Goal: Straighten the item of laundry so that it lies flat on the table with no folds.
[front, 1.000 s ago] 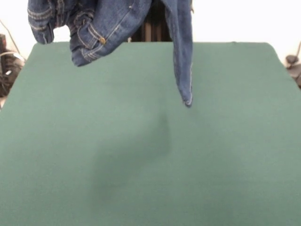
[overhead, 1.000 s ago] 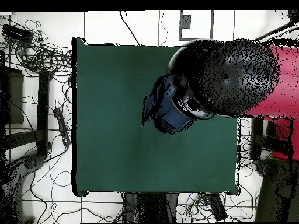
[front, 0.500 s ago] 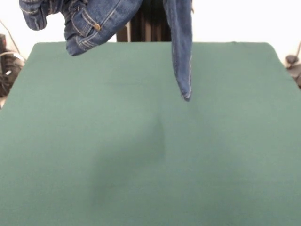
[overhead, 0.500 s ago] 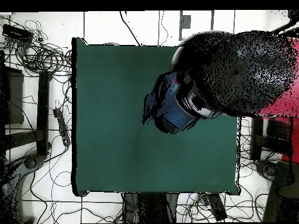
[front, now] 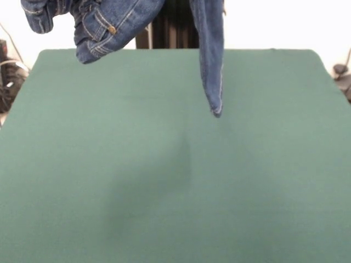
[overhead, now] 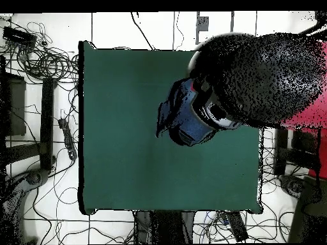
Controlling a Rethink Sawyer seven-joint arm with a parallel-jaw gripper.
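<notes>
The item of laundry [front: 211, 55], small blue denim jeans, hangs in the air above the middle part of the green table [front: 175, 197]. One leg dangles straight down to a tip well clear of the cloth. The bunched waist part with a brass button [front: 104, 27] hangs at the upper left. From overhead the jeans [overhead: 182, 118] show as a blue bundle right of the table's [overhead: 121, 140] middle, tucked under the arm's dark head. My gripper [overhead: 207, 110] is mostly covered by that head and is shut on the jeans; the front view cuts it off at the top edge.
The arm's bulky black and red body [overhead: 255, 76] overhangs the table's right side in the overhead view. Cables [overhead: 45, 64] and stands lie on the floor around the table. A soft shadow [front: 159, 181] falls on the cloth below the jeans.
The jeans have risen a little and the bunched part has shifted left in the front view. Over the last half second they have hardly moved.
</notes>
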